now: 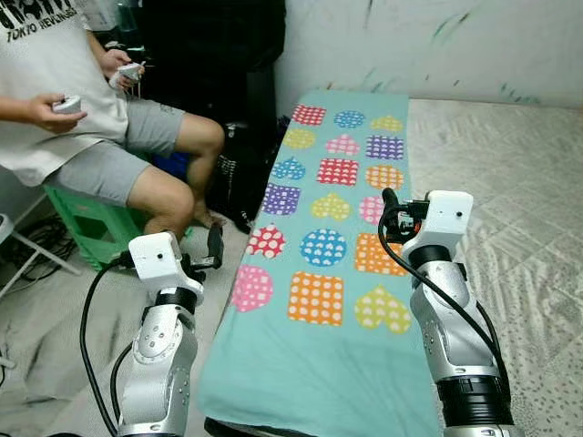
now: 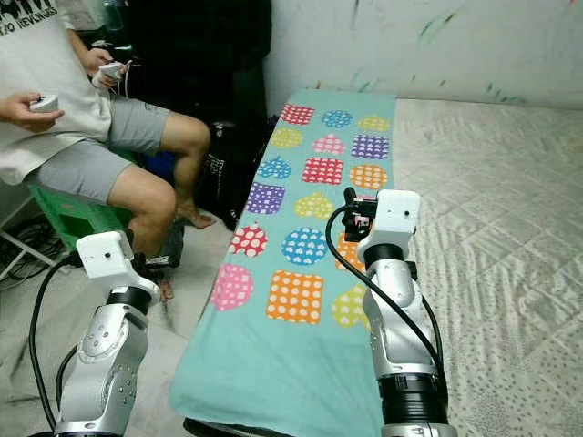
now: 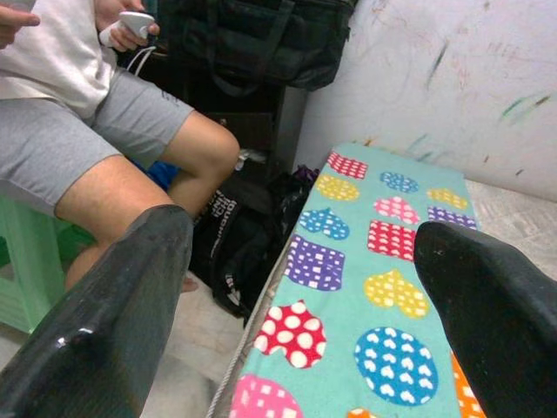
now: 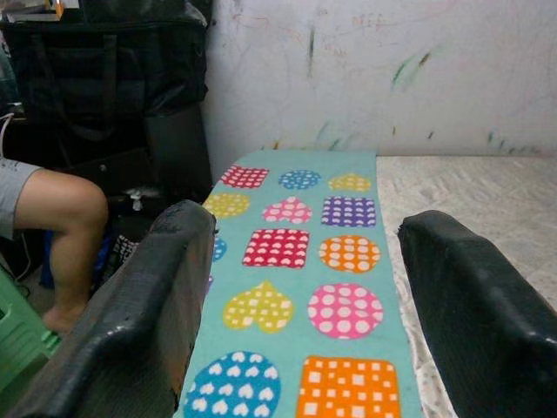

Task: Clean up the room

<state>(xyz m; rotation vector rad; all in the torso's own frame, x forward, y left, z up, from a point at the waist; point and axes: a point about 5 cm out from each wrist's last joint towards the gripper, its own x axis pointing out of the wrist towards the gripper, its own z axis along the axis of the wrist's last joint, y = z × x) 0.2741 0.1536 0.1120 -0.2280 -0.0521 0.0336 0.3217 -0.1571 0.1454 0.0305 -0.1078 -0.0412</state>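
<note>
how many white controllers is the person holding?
2. One white controller sits in the hand nearest the camera's left edge, in front of the shirt. The other white controller is in the hand raised higher, nearer the black bag. None other seen.

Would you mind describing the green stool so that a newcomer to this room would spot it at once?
Start from the long teal blanket with its coloured hearts and squares, laid along the edge of the bed. Across the strip of floor on the robot's left sits a person; the stool is under them. It is bright green plastic, unlike the black bags beside it.
</note>
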